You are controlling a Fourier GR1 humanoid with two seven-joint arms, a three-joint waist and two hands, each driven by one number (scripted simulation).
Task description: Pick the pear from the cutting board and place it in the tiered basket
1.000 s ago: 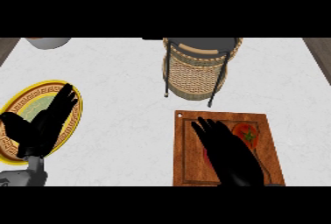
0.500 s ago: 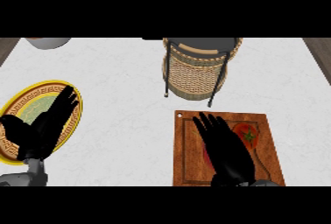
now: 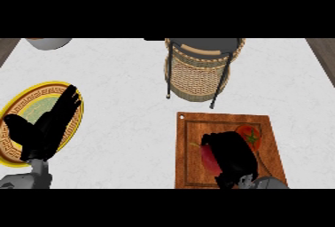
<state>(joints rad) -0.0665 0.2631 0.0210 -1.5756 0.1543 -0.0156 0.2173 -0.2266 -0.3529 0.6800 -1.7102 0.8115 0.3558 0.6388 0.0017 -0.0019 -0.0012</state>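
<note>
Here the right hand point(image 3: 230, 156) lies over the middle of the wooden cutting board point(image 3: 189, 173), its fingers curled down round a reddish fruit, the pear point(image 3: 207, 158), of which only a strip shows at the hand's left edge. The pear sits on the cutting board, mostly hidden under the palm. Just beside the hand, toward the board's far right, lies a red tomato point(image 3: 249, 135) with a green stem. The tiered basket point(image 3: 200, 73), woven with a dark frame, stands on the white desk point(image 3: 124, 71) beyond the board, apart from it. At the view's left the left hand point(image 3: 46, 126) rests over a yellow-rimmed plate point(image 3: 13, 150), fingers straight and close together.
</note>
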